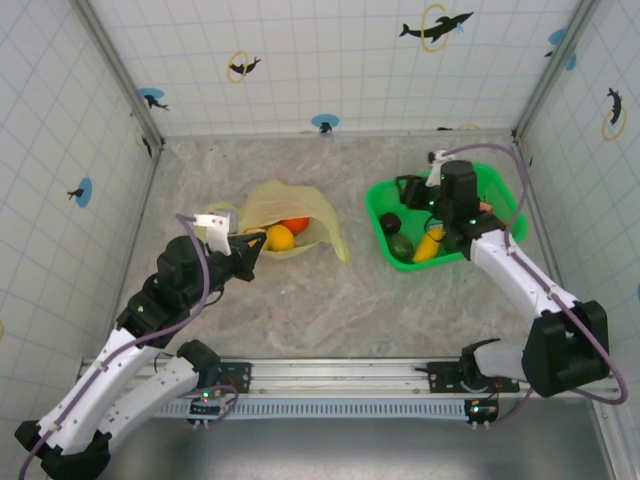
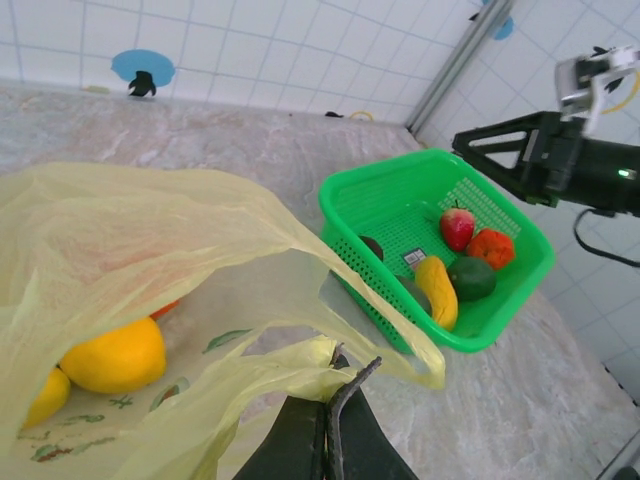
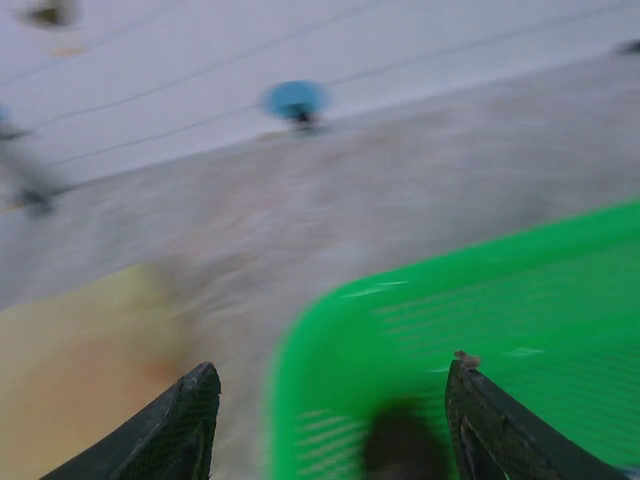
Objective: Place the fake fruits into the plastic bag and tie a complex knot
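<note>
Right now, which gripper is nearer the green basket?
Right. The right gripper hovers open over the basket, at its bag-side end; the left gripper is across the table from it, shut on the bag.

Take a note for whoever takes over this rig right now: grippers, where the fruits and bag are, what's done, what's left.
Left gripper: shut on the rim of the thin translucent yellow-green plastic bag, mouth open.
Right gripper: open, empty, over the bright green rigid basket.
In bag: round orange fruit, yellow fruit, something red behind.
In basket: red strawberry, orange-red fruit, yellow banana, two dark green fruits, near-black fruit.
To do: bag those six, then tie the knot.
</note>
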You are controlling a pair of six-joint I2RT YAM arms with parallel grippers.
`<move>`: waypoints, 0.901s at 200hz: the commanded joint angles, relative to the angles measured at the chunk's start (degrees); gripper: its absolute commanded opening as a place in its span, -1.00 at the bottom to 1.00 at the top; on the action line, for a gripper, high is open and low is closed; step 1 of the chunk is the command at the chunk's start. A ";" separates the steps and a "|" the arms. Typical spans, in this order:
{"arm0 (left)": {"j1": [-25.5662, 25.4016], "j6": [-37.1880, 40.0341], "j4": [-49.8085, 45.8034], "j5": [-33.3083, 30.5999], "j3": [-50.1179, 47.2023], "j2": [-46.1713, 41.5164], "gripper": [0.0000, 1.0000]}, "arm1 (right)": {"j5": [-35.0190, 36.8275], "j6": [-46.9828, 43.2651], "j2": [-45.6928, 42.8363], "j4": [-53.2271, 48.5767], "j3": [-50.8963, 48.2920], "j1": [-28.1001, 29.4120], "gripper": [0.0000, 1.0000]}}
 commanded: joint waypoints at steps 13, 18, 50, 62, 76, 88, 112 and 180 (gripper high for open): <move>-0.29 2.65 2.94 3.02 0.18 -0.47 -1.00 | 17.77 -6.39 6.74 -12.97 4.73 -6.69 0.29; -0.29 2.69 3.24 3.02 -0.29 -0.69 -1.00 | 18.75 -6.75 7.98 -13.85 5.58 -7.68 0.30; -0.29 2.78 4.33 3.29 -1.84 -1.88 -1.00 | 23.70 -10.20 15.06 -18.08 10.10 -12.59 0.42; -0.42 2.80 4.15 3.27 -2.07 -2.57 -1.00 | 26.33 -12.24 18.20 -20.64 12.22 -13.50 0.51; -0.73 2.53 3.58 2.93 -2.09 -3.27 -1.00 | 29.32 -13.76 21.85 -24.46 15.80 -14.13 0.57; -0.98 2.35 3.28 2.95 -2.27 -3.72 -1.00 | 29.67 -13.64 24.86 -27.66 18.30 -15.01 0.59; -1.85 2.77 2.24 1.86 -2.23 -3.96 -1.00 | 29.23 -12.46 26.86 -28.58 18.71 -16.13 0.64; -2.34 2.97 1.65 0.51 -2.25 -4.10 -1.00 | 28.98 -10.19 28.01 -29.19 16.52 -17.87 0.65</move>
